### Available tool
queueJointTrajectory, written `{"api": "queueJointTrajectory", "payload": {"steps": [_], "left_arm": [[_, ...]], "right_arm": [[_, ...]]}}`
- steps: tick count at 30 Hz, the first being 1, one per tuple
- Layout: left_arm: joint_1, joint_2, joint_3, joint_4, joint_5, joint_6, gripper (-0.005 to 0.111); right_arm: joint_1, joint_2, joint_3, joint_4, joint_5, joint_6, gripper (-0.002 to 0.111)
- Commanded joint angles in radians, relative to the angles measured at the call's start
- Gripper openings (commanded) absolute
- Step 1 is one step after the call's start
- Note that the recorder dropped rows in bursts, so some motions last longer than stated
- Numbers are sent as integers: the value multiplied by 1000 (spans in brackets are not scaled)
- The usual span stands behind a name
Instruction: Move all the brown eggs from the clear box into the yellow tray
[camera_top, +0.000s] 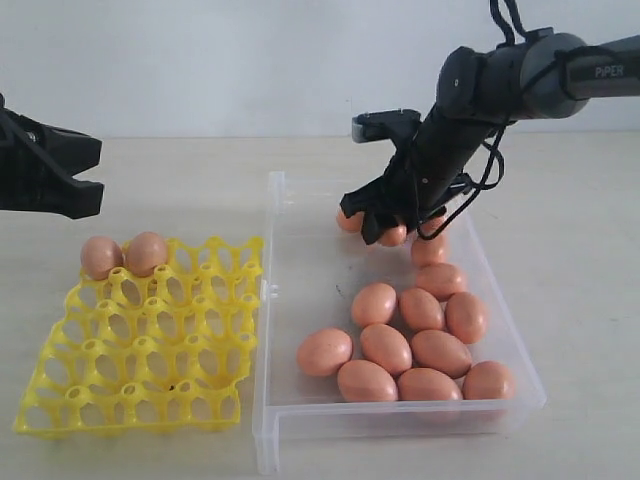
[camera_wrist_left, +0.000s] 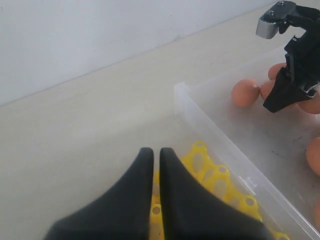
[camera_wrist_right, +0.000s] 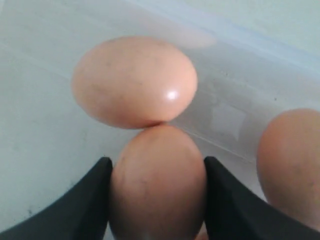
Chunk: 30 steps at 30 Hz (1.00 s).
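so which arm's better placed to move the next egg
Right. The right gripper is down in the clear box, a brown egg between its fingers; the left gripper is shut above the yellow tray.

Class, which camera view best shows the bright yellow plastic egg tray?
The exterior view: the whole yellow tray shows, two brown eggs in far cups. The left wrist view catches only a corner; the right wrist, none.

Pale beige tabletop (camera_top: 180, 165) with faint grain, plain white wall (camera_top: 200, 60) rising behind its far edge
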<state>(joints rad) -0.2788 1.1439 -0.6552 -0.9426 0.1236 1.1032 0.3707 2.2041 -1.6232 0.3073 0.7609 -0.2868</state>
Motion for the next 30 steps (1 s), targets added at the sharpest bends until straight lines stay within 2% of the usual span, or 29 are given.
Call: {"api": "queueJointTrajectory", "payload": {"steps": [1,5,10,17,21,24,30], "left_arm": [[-2,-8,5,-4,3,5,4],[-2,-8,5,-4,-21,5,4],[-2,-8,5,-4,-27,5,4],[-2,-8,5,-4,-27,5,4],[-2,-8,5,-3,-25,5,4],[-2,-8,5,-3,-25,7,4],[-2,-8,5,11,-25,14,4]], "right_arm": [[8,-115,-8,-1,-32,-42,0],[96,-274,95,3,-271,-98,0],[273,-366,275,3,-767,-143,0],[351,-356,475,-16,-1281,5,0],[355,-309,565,-199,-1551,263,0],[355,-240,572,-374,-1671,399,0],[328,-77,487,-727,-1712,455,0]]}}
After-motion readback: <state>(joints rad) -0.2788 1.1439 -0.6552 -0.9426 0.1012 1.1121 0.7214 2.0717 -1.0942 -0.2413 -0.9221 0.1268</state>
